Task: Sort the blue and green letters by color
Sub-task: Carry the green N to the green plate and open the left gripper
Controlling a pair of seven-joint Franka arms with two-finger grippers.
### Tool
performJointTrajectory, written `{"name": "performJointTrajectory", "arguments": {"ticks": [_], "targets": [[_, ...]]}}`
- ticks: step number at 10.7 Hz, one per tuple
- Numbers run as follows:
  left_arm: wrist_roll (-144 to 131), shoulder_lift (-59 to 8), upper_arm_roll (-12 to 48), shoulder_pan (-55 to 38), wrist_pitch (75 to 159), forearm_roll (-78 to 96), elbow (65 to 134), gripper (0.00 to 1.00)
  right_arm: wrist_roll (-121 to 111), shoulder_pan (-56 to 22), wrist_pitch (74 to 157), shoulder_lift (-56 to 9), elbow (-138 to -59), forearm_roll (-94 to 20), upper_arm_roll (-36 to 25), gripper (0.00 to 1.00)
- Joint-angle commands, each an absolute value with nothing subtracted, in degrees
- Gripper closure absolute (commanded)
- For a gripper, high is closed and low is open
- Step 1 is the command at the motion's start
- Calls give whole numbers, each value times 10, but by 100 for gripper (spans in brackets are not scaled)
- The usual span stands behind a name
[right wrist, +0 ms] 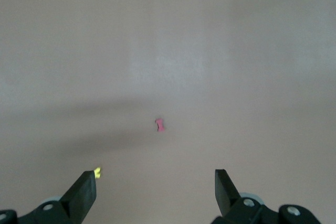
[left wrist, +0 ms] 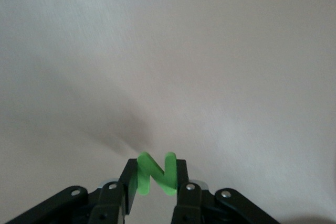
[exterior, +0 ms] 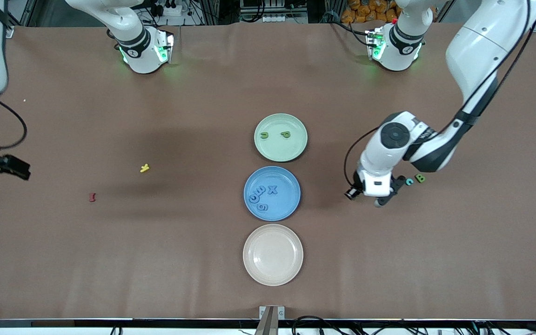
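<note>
Where brown cloth covers the table (exterior: pixel 110 260), three plates (exterior: pixel 272 254) line up.

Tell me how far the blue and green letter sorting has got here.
Done: two green letters lie in the green plate, four blue letters in the blue plate. In hand: the left gripper holds a green N. Left: a blue c and green B on the table. The right gripper waits open.
</note>
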State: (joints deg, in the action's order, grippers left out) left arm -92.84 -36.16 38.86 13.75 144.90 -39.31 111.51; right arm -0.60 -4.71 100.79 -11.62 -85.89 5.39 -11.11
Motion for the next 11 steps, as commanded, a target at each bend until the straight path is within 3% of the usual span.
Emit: {"name": "performJointTrajectory", "arguments": {"ticks": [1,6,9,11], "targets": [[-1035,-356,386,66,1439,-400,1105,100,-17,-42,906,-69,-836,60,-101,0],[-1159,-353,396,-56,1423,-389,1099,100,-6,-81,835,-4,-831,55,-96,0],[-1193,-359,396,-108,1402,-387,1098,100,1,-83,915,-4,-895,55,-95,0],[-1199,-360,396,-133,1363,-384,1099,100,13,-77,918,-14,-876,13,-98,0]]}}
